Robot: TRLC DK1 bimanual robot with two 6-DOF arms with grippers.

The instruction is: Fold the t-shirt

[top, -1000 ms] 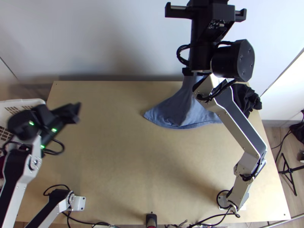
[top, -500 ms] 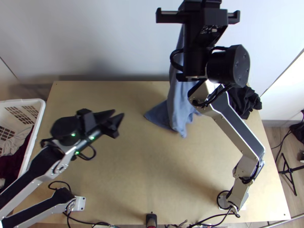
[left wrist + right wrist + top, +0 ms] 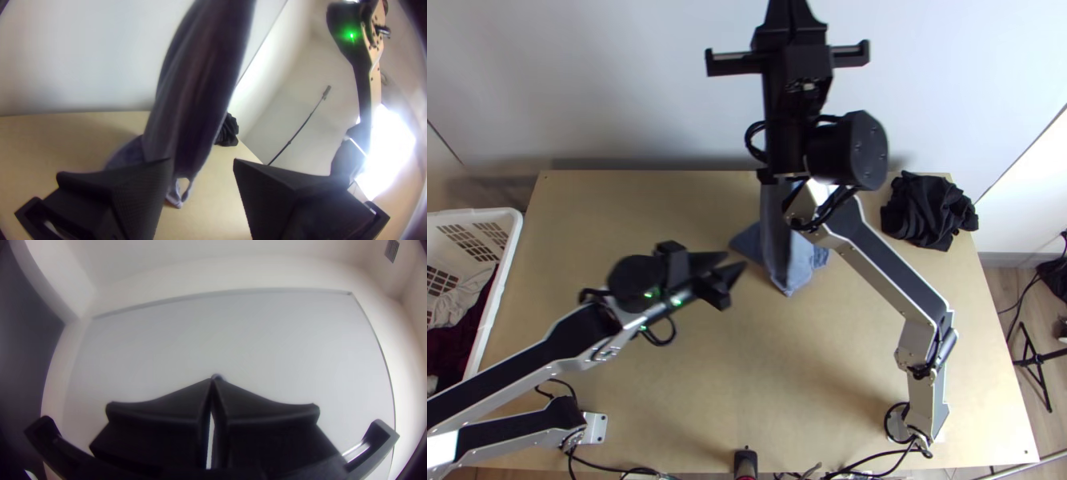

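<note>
The right fingers (image 3: 775, 16), top centre, pinched the t-shirt (image 3: 774, 232) tight, probably so it hung straight, while the left fingers (image 3: 707, 260) gaped empty near centre.

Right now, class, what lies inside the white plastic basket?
The basket holds bunched whitish cloth and dark red cloth. What lies beneath them is covered, and the view's edge cuts off part of the basket.

High over the tabletop (image 3: 811, 360)'s near edge, the top view looks steeply down; the left wrist view, closer in, looks across it, sharing the cloth (image 3: 776, 232); the right wrist view faces a pale panel (image 3: 231, 338).
</note>
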